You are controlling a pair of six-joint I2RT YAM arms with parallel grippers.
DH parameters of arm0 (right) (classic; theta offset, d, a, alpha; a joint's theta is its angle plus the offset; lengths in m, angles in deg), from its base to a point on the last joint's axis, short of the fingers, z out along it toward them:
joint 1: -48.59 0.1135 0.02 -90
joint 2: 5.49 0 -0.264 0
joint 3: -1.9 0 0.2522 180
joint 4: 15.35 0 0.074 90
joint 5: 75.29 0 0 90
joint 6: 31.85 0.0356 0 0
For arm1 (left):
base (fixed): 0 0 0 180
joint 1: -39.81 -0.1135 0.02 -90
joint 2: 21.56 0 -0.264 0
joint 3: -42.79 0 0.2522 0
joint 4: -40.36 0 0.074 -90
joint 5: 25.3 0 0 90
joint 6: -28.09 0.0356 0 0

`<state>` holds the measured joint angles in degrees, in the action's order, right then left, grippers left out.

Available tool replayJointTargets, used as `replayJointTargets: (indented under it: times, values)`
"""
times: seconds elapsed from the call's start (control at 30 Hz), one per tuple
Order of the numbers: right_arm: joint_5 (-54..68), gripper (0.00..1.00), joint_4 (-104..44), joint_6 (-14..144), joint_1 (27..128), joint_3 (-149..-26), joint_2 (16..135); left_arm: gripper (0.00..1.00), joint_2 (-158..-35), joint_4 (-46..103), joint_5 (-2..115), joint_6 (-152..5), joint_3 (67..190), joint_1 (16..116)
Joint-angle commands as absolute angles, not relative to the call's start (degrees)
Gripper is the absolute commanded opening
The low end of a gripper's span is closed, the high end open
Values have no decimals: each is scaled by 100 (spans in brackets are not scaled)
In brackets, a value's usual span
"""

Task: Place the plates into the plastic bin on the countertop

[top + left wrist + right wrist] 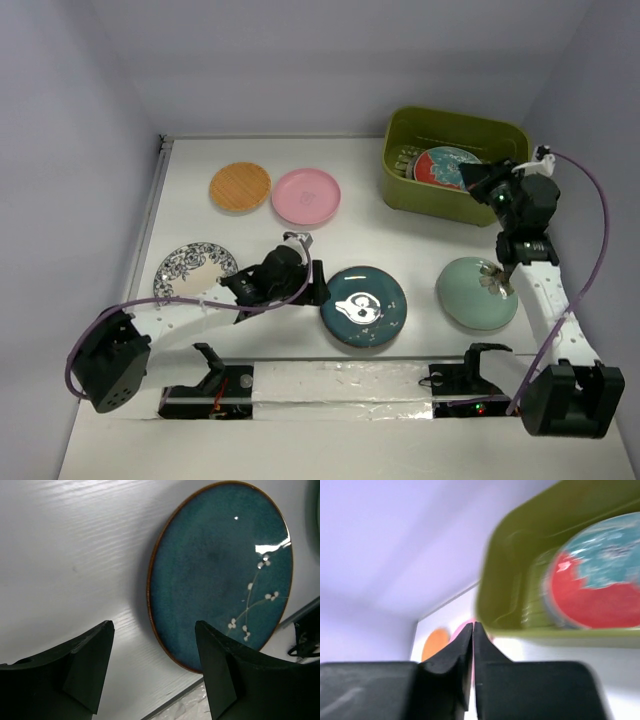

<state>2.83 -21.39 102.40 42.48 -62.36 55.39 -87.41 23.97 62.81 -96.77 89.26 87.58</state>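
While the left jaws stood spread wide and gripped nothing, the dark teal plate [220, 575] lay flat on the worktop [75, 555] just ahead of them, offset toward one finger. That plate showed a glossy blue-green glaze, a thin brown rim and a sprig of small white blossoms.

The right jaws were clenched tip to tip with nothing between them, positioned just outside the near wall of the plastic bin [400, 190]. The bin was olive green with rounded corners. Inside it, the red-teal floral plate [440, 165] leaned tilted.

Farther out on the worktop:
- the mint green plate [478, 292] sat beneath the right arm;
- the wood-tan plate [240, 186] and the pink plate [306, 195] lay side by side near the back;
- a white plate with a dark patterned rim [195, 268] lay beside the left arm.
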Motion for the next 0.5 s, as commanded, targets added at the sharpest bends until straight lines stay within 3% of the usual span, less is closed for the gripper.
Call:
replayJointTargets:
  times: [0.0, 0.1, 0.2, 0.43, 0.47]
  values:
    - [-40, 11, -1532, 10227, 4770, -5864, 5226, 63, -9002, 3220, 5663, -9961, 8654, 8841]
    - [-137, 27, -1444, 10192, 5218, -5486, 4971, 61, -9336, 3634, 5513, -10023, 8460, 8841]
    - [-522, 35, -1216, 10166, 5412, -5134, 4752, 56, -9670, 4038, 5530, -10076, 8337, 8841]
    - [-1683, 37, -1574, 9498, 5544, -4070, 3927, 47, -10118, 4724, 5706, -9997, 8257, 8841]
    - [-1710, 37, -1645, 9463, 5544, -3825, 3786, 39, -10328, 4821, 5654, -10006, 8257, 8841]
